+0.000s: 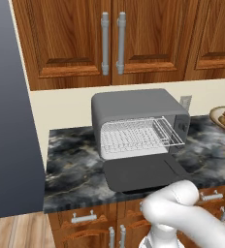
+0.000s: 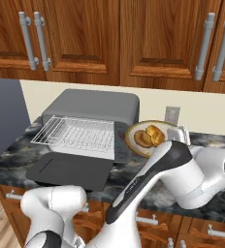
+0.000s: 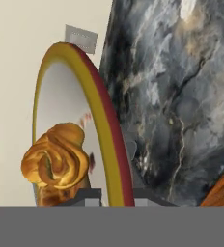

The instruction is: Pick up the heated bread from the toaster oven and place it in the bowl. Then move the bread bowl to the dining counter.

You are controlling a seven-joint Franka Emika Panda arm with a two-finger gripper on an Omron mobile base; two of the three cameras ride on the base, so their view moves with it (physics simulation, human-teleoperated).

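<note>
Closed tight on the rim of the stiff, light, slippery-looking bowl [image 3: 111, 144], the claw [image 3: 118, 195] grips beside the soft, crumbly bread [image 3: 56, 157].

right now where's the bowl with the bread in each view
Left base view: the bowl sits at the right edge, cut off, right of the toaster oven.
Right base view: centre, right of the toaster oven, just behind the arm.
Hand view: seen edge-on at the left, bread inside.
Shared landmark: the wall outlet.
</note>
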